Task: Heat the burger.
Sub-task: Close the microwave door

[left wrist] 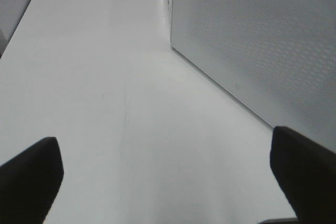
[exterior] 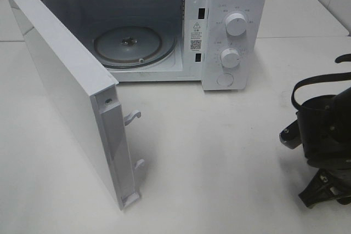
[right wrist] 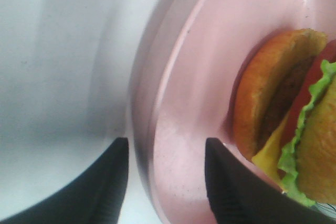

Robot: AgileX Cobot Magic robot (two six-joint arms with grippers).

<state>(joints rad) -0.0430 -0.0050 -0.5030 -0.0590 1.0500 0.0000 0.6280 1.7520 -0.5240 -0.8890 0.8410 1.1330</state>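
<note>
Black fingers point(right wrist: 113, 182) of the right gripper point(right wrist: 165, 174) straddle the rim of the pink plate point(right wrist: 210, 77), one finger outside the rim and one on the plate's inner surface; a gap shows between each finger and the rim, so the jaws stand released around it rather than clamped. On that plate lies the burger point(right wrist: 286, 124), seen from the side in the right wrist view, with brown bun, dark patty, red tomato, yellow cheese and green lettuce frill visible. From the high exterior view the right arm point(exterior: 323, 135) sits at the right edge of the white table point(exterior: 219, 163); plate and burger are hidden there. Left gripper point(left wrist: 168, 174) hovers above the bare table with its fingers spread wide, grasping nothing, beside the outer face of the door of the microwave point(exterior: 233, 4). Its door point(exterior: 66, 91) stands fully open, exposing the glass turntable point(exterior: 134, 45). Two round knobs point(exterior: 236, 26) occupy the control panel
</note>
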